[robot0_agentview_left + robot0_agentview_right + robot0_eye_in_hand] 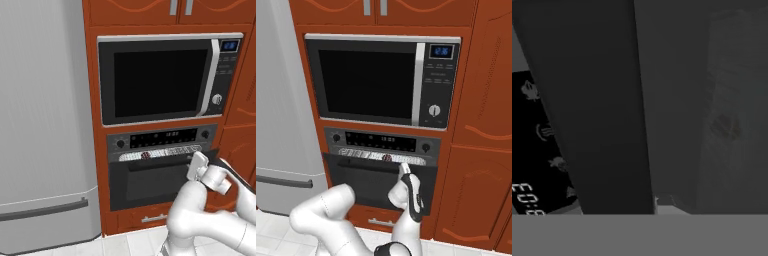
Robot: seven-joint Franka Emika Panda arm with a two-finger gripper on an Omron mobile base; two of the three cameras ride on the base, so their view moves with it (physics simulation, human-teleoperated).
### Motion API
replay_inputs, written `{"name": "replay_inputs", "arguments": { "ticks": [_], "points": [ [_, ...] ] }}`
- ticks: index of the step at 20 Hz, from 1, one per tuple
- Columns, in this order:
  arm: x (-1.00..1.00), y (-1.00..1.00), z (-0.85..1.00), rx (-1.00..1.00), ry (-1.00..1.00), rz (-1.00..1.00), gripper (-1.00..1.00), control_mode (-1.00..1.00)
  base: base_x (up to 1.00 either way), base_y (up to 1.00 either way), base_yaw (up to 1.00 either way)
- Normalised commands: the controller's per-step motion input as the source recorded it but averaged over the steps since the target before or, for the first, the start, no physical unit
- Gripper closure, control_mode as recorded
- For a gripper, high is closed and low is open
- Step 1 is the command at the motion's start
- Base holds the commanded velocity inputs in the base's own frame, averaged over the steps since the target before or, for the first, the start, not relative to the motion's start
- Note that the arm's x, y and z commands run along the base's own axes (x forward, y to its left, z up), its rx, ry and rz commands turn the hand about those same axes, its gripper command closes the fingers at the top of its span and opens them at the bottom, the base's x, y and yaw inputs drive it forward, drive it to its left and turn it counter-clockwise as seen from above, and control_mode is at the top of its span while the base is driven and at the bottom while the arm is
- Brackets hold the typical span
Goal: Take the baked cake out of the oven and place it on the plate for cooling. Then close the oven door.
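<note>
Lying tilted slightly ajar, oven door (pixel 150 180) with long axis and bar handle (pixel 368 164) horizontal, top edge leaning outward; tiny reddish-brown cake (pixel 145 155) visible on the wire rack in the gap above. Gripper (pixel 404 168) at the handle's right end, jaws closed around it. Above, silver-trimmed microwave (pixel 165 77); at left, grey refrigerator (pixel 42 125).

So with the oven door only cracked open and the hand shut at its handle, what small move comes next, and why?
Probably pull the oven door further down and outward. It is only ajar, showing a narrow strip of rack with the baked cake behind the gap, too tight to reach through. The hand appears shut at the handle.
</note>
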Motion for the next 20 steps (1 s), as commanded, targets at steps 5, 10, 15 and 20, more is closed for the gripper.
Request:
{"name": "replay_inputs", "arguments": {
  "ticks": [5, 10, 15, 20],
  "points": [
    [-0.64, -0.31, -0.10, 0.00, 0.01, 0.00, 1.00, -1.00, 0.00, 0.00, 0.00],
    [-0.43, -0.14, -0.01, -0.02, 0.08, 0.00, 1.00, -1.00, 0.00, 0.00, 0.00],
    [-0.38, -0.08, 0.00, -0.04, 0.16, 0.00, 1.00, -1.00, 0.00, 0.00, 0.00],
    [-0.35, -0.03, 0.00, -0.05, 0.18, 0.00, 1.00, -1.00, 0.00, 0.00, 0.00]
  ]
}}
